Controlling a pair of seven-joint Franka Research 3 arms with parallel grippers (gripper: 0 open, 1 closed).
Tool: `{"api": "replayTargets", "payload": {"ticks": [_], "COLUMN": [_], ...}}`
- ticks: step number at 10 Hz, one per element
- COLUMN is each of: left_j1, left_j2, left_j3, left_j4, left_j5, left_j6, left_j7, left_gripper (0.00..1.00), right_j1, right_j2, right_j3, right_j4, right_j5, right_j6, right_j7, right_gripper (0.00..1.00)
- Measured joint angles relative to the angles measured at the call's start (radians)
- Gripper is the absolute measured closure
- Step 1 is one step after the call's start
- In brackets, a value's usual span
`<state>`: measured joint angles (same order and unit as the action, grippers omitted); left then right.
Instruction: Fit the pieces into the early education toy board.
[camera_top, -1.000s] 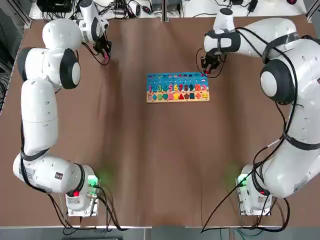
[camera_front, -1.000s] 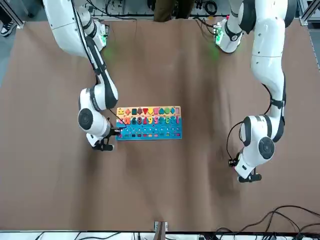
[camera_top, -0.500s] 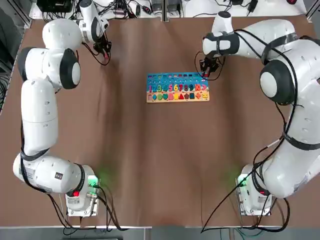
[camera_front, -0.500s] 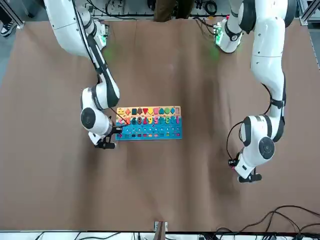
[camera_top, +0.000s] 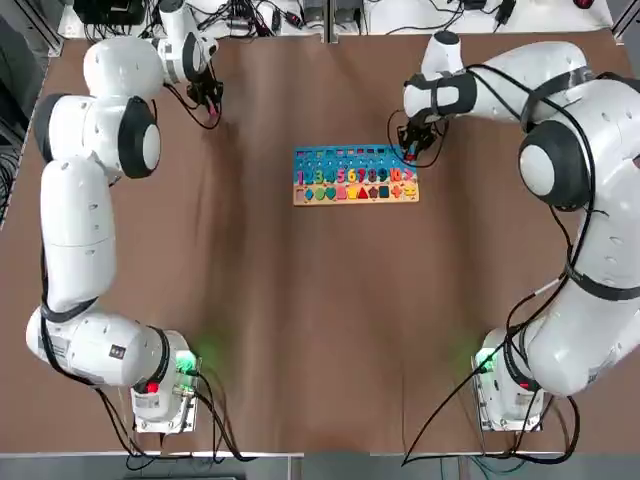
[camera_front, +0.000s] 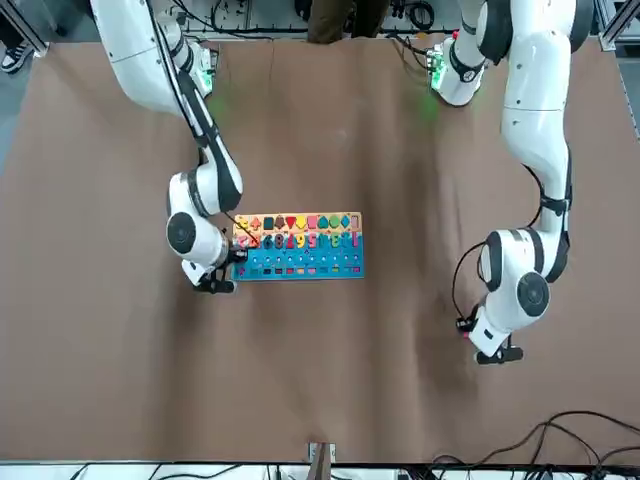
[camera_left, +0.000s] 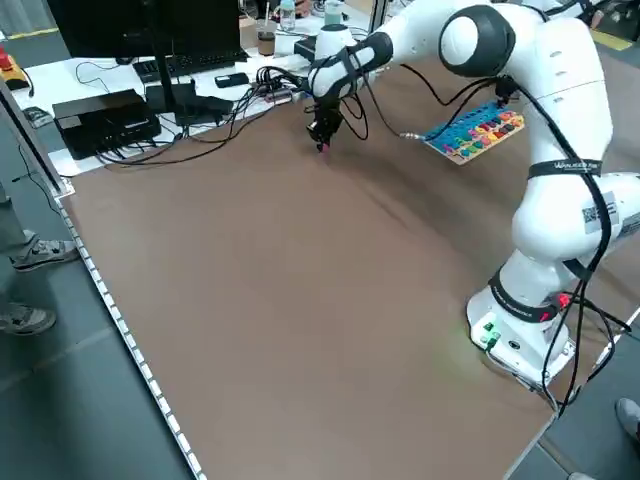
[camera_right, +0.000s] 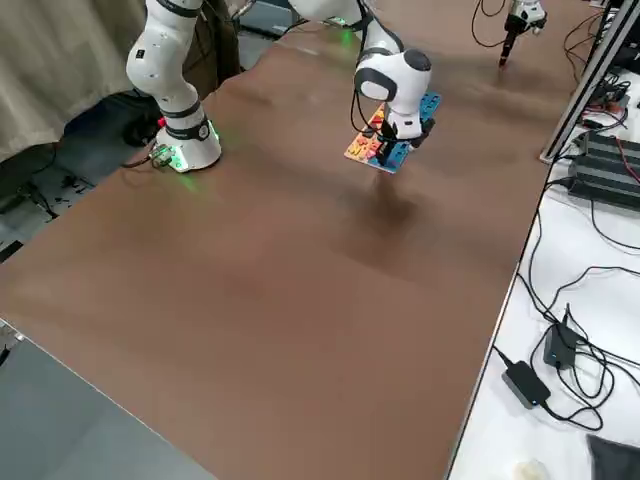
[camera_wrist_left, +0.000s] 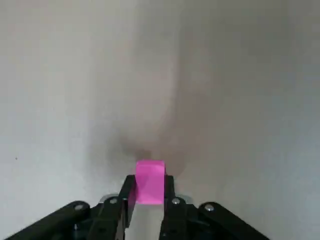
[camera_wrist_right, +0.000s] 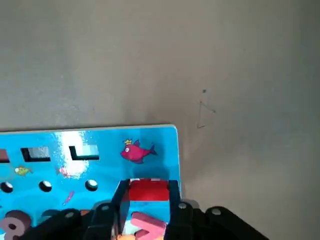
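Right gripper: grasping a red block (camera_wrist_right: 149, 190), both fingers against its sides. The right gripper (camera_wrist_right: 149, 195) hangs over the board's far right corner area, by the blue part.

Left gripper: grasping a pink block (camera_wrist_left: 150, 182) between its fingers. The left gripper (camera_wrist_left: 150, 187) is above the table's far left part, well apart from the board.

Puzzle board (camera_top: 355, 161): lies flat on the brown table cover (camera_top: 300, 330), between the two arms and nearer the right one. Blue part faces the far edge; wooden strip faces the robot's bases. Coloured numbers run across the middle, coloured shapes along the strip. Rectangular and round holes show in the blue; a fish picture (camera_wrist_right: 138, 151) near the corner. A pink number (camera_wrist_right: 149, 226) sits just beside the red block in the right wrist view.

Farther out: black monitor (camera_left: 150, 25) and tangled cables (camera_left: 250, 95) on a white table (camera_left: 95, 75). A person's shoes (camera_left: 45, 253) show on the floor.
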<state>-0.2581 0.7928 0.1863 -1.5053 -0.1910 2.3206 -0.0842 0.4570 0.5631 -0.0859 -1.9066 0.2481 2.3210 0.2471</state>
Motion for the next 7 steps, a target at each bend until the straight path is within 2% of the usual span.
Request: {"api": "replayTargets", "payload": {"ticks": [2, 4, 7], "left_j1": [0.004, 0.006, 0.016], "left_j2": [-0.087, -0.204, -0.342], "left_j3": [-0.018, -0.064, -0.205], "left_j4": [-0.033, -0.139, -0.278], "left_j5": [0.0, 0.0, 0.1], "left_j6": [-0.037, -0.048, -0.048], "left_j7": [0.0, -0.013, -0.195], "left_gripper": [0.74, 0.74, 0.74], "right_j1": [0.0, 0.0, 0.0], "right_j2": [0.0, 0.0, 0.0], "right_j3": [0.0, 0.001, 0.006], "right_j4": [-0.008, -0.014, -0.014], "right_j5": [0.003, 0.004, 0.019], "right_j6": [0.01, 0.017, 0.022], "right_j7": [0.0, 0.0, 0.001], "right_gripper": [0.64, 0.64, 0.64]}}
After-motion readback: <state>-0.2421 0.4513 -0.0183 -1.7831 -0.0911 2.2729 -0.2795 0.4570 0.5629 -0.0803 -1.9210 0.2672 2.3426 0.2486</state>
